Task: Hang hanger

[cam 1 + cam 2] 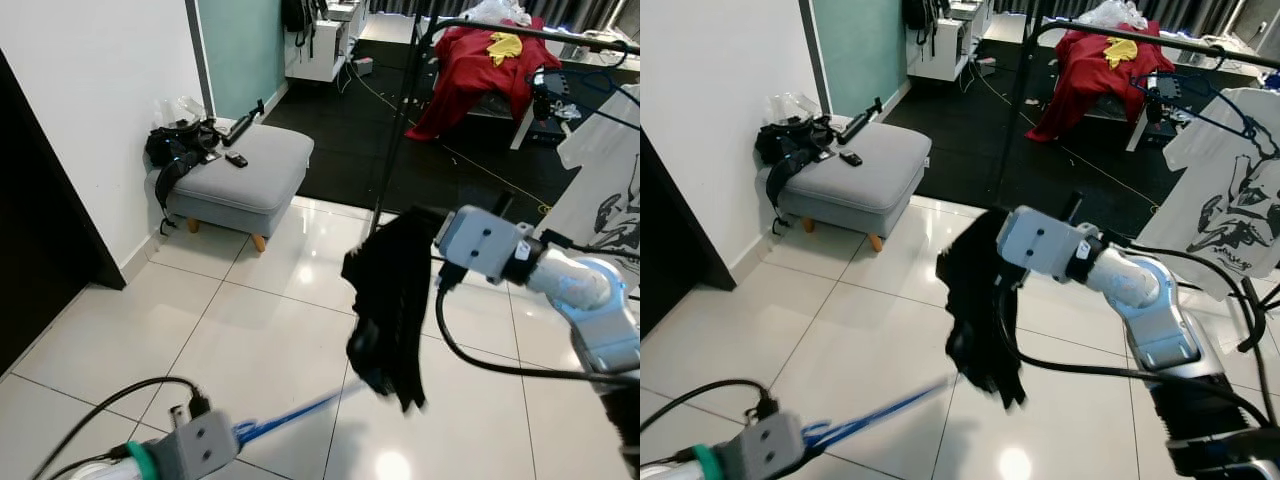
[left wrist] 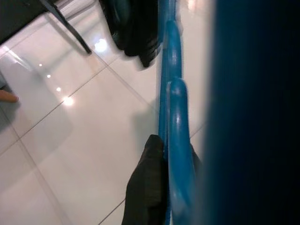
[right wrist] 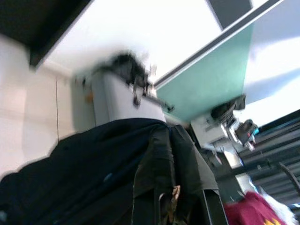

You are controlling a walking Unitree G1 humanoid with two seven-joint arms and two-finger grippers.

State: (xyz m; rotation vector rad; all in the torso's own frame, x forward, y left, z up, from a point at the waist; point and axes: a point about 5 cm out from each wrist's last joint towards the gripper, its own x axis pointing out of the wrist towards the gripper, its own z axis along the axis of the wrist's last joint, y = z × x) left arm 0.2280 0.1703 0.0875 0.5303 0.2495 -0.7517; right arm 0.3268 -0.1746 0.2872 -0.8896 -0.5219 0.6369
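A blue plastic hanger (image 1: pixel 292 415) reaches from my left gripper (image 1: pixel 243 432) at the bottom of the left eye view up toward a black garment (image 1: pixel 392 300). The left wrist view shows black fingers (image 2: pixel 147 187) shut on the blue hanger (image 2: pixel 172 117). My right gripper (image 3: pixel 176 201) is shut on the bunched black garment (image 3: pixel 93 164), which hangs in mid-air over the white tiles. The black clothes rail (image 1: pixel 520 32) with its upright post (image 1: pixel 395 140) stands just behind the garment.
A white printed shirt (image 1: pixel 1230 190) hangs on the rail at the right. A grey ottoman (image 1: pixel 245 170) with black straps sits by the left wall. A red garment (image 1: pixel 480 70) lies on furniture at the back. Black cables trail from both arms.
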